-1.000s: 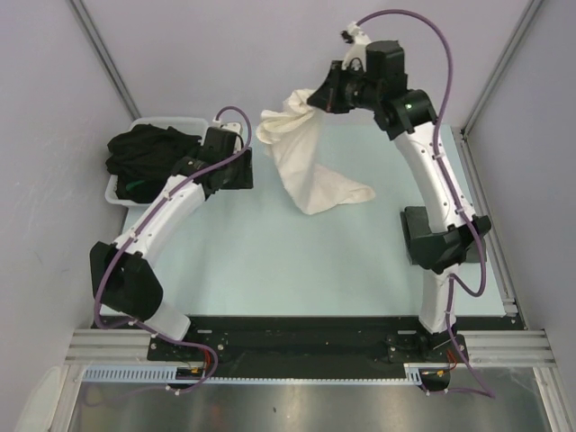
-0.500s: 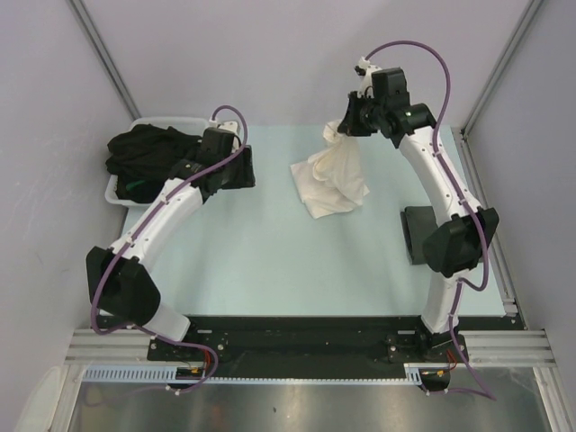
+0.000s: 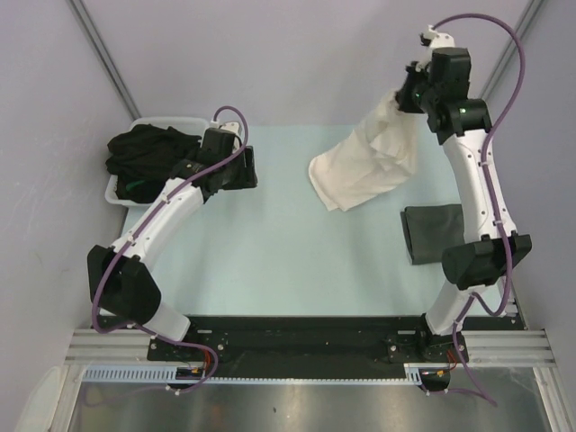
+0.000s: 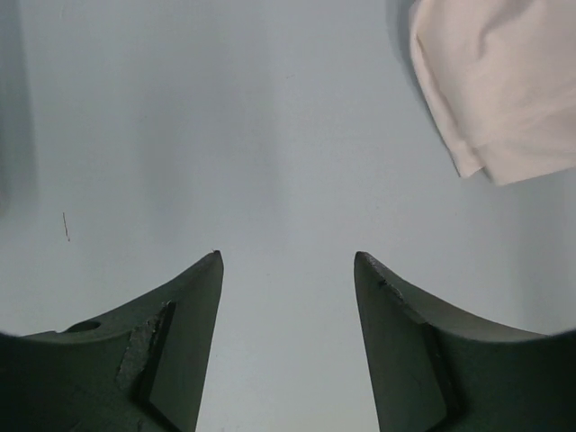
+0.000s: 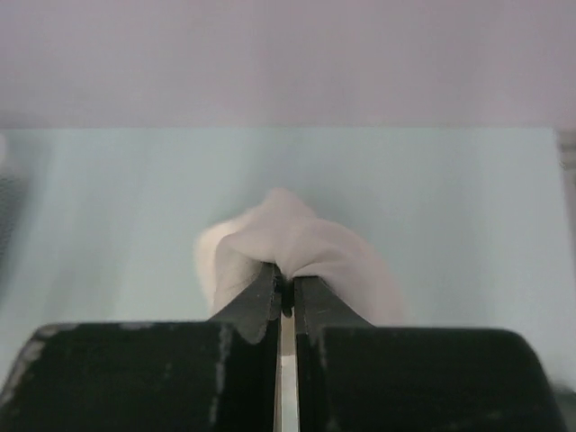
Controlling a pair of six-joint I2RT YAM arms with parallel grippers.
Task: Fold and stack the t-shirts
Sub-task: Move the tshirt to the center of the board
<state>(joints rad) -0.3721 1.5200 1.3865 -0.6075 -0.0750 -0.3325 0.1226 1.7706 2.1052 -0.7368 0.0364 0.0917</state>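
My right gripper (image 3: 407,93) is shut on the cream-white t-shirt (image 3: 364,166) and holds it up at the back right; its lower end drapes onto the table. In the right wrist view the cloth (image 5: 297,243) bunches over the closed fingertips (image 5: 284,288). A corner of it shows in the left wrist view (image 4: 504,90). A folded dark grey t-shirt (image 3: 430,232) lies at the right edge, partly behind my right arm. Black t-shirts (image 3: 148,155) fill the tub. My left gripper (image 3: 252,166) is open and empty, left of the cream shirt; it also shows in the left wrist view (image 4: 288,263).
A white plastic tub (image 3: 171,121) stands at the back left corner. Grey walls close the back and sides. A metal rail (image 3: 490,225) runs along the table's right edge.
My right gripper has swung to the right with the cream shirt, which now hangs longer and more spread. The left arm has not moved.
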